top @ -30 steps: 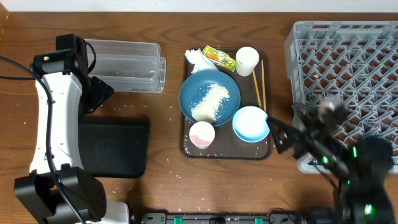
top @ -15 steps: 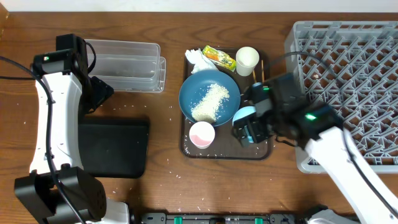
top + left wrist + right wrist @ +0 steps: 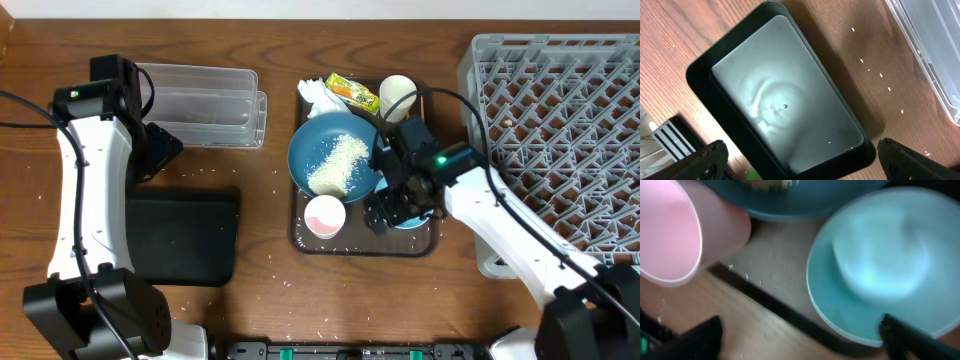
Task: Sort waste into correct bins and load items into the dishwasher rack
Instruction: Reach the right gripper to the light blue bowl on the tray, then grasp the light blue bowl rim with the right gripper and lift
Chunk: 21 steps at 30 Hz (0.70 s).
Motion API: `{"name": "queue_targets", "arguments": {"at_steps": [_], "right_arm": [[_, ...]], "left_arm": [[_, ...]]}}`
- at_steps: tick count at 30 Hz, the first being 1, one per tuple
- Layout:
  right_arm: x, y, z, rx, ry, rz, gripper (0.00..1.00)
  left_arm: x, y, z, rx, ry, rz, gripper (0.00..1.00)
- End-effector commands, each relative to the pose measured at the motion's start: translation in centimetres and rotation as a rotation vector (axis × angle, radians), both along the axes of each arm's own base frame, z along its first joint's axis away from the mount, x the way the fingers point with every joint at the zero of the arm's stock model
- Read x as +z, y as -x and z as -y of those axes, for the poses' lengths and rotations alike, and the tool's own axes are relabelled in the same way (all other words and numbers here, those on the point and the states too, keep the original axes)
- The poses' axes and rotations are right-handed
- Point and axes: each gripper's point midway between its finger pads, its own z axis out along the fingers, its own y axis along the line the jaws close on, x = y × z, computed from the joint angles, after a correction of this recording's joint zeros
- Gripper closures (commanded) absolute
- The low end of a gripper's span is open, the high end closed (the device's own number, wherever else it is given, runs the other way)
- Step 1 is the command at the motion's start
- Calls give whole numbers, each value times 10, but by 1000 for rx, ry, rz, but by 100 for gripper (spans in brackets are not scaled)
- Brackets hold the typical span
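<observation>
Fingers, right arm (overhead): right fingers are standing spread over the light blue bowl, gripping nothing yet.
Fingers, left arm (overhead): left fingers are hovering open between the clear tub and the black tray.
Change (overhead): right arm has swung from beside the dishwasher rack onto the brown serving tray; left arm is holding its position.
Meaning for task: judging by this, bowl pickup is beginning; no item is racked and no waste is binned.
Count (overhead): one blue plate carrying rice; one bowl; two cups, pink cup and white cup; one napkin; one wrapper; two bins; one rack. Chopsticks are not showing clearly beside the arm.
Left wrist: both fingertips are sitting at the lower corners, wide apart, above the black tray; loose grains are lying on the surface between tray and tub.
Right wrist: fingers are flanking the bowl's near rim; pink cup is sitting just beside, plate beyond.
</observation>
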Motion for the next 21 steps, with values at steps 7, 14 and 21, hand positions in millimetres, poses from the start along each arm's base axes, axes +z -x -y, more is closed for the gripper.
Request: {"name": "queue_targets", "arguments": {"at_steps": [7, 14, 21], "right_arm": [[-29, -19, 11, -156, 119, -13, 40], [-50, -17, 10, -219, 144, -75, 46], [-52, -15, 5, -208, 135, -81, 46]], "left_arm": [[4, 3, -1, -2, -7, 6, 2], [4, 3, -1, -2, -7, 6, 2], [4, 3, -1, -2, -7, 6, 2]]}}
